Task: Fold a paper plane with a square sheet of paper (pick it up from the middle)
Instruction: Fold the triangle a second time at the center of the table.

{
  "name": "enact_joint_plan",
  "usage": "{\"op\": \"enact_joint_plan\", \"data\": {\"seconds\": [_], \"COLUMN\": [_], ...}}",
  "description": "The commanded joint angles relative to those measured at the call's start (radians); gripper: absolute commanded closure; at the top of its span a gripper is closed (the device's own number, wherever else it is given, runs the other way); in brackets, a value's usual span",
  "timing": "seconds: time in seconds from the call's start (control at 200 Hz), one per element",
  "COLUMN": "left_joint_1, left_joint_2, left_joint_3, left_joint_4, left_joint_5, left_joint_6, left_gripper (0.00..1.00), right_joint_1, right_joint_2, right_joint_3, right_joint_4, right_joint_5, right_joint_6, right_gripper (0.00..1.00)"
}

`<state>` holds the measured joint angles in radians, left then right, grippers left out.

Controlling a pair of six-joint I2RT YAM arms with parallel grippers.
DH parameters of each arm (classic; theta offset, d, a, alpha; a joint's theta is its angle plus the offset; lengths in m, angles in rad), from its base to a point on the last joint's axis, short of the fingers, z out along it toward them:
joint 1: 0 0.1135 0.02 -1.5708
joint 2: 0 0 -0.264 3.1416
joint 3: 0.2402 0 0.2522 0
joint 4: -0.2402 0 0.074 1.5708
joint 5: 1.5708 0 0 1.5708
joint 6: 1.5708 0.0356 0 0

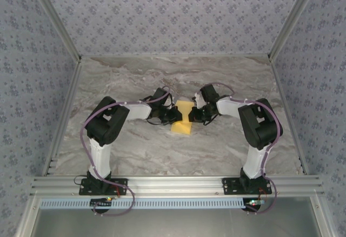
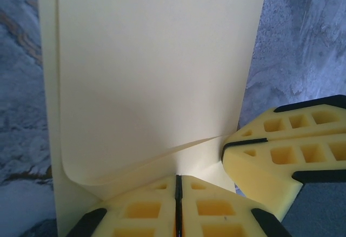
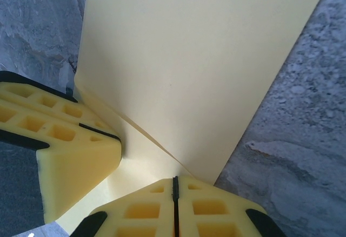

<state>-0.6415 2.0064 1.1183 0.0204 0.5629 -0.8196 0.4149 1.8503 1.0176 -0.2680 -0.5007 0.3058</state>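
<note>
Item: aluminium frame rail (image 1: 173, 183), across the bottom of the top view, carrying both arm bases. Item: left arm (image 1: 105, 126), black and white, rising at lower left and reaching toward frame centre. Item: right arm (image 1: 259, 123), mirrored at lower right and also reaching to centre. Item: left gripper (image 1: 174, 114), just left of centre. In its own wrist view (image 2: 177, 185) its yellow fingers are clenched to a thin dark line at bottom centre, nipping the near edge of the paper's raised upper layer. In the right wrist view it sits at lower left (image 3: 105, 134), its tips touching that same edge. Item: right gripper (image 1: 195, 114), just right of centre and facing the left one across the paper. In its own wrist view (image 3: 174, 185) its fingers are likewise pressed together at bottom centre, with the layer's edge caught at the tips. In the left wrist view it sits at lower right (image 2: 243, 142). Item: square sheet of paper (image 1: 181, 126), yellow-orange, lying at the middle of the table between the two grippers and folded over on itself into a narrow upright rectangle. In the left wrist view (image 2: 151, 59) the upper layer curls up off the lower one near the fingers. In the right wrist view (image 3: 200, 48) it runs flat toward the top of the frame. Item: table (image 1: 135, 150), grey marble. Item: patterned walls (image 1: 173, 15), at the back and sides.
</note>
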Motion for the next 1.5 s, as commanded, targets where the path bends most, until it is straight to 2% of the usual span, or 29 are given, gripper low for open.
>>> {"op": "enact_joint_plan", "data": {"seconds": [0.0,0.265,0.51,0.7,0.869,1.029,1.209,1.494], "left_joint_1": [0.024,0.096,0.163,0.130,0.064,0.042,0.043,0.075], "left_joint_2": [-0.003,-0.033,-0.069,-0.123,-0.073,-0.010,0.033,0.040], "left_joint_3": [0.016,-0.037,-0.006,0.010,0.045,0.082,0.110,0.082], "left_joint_4": [-0.058,-0.039,-0.076,-0.034,-0.021,-0.035,-0.099,-0.132], "left_joint_5": [-0.091,-0.123,-0.105,-0.018,0.031,0.027,-0.028,-0.093], "left_joint_6": [0.010,-0.016,0.044,0.063,0.054,0.040,0.045,0.046], "left_gripper": [0.89,0.86,0.85,0.85,0.89,0.90,0.91,0.90], "right_joint_1": [-0.001,-0.001,-0.001,0.004,0.004,0.003,0.003,0.002], "right_joint_2": [0.052,0.073,0.076,0.069,0.067,0.069,0.069,0.069], "right_joint_3": [-0.006,-0.001,0.001,0.002,-0.001,-0.001,-0.004,-0.007], "right_joint_4": [-0.077,-0.103,-0.106,-0.105,-0.104,-0.106,-0.103,-0.103], "right_joint_5": [0.088,0.116,0.119,0.113,0.111,0.111,0.113,0.115], "right_joint_6": [-0.025,-0.041,-0.043,-0.043,-0.044,-0.043,-0.047,-0.048], "right_gripper": [0.92,0.92,0.93,0.92,0.93,0.93,0.93,0.93]}}
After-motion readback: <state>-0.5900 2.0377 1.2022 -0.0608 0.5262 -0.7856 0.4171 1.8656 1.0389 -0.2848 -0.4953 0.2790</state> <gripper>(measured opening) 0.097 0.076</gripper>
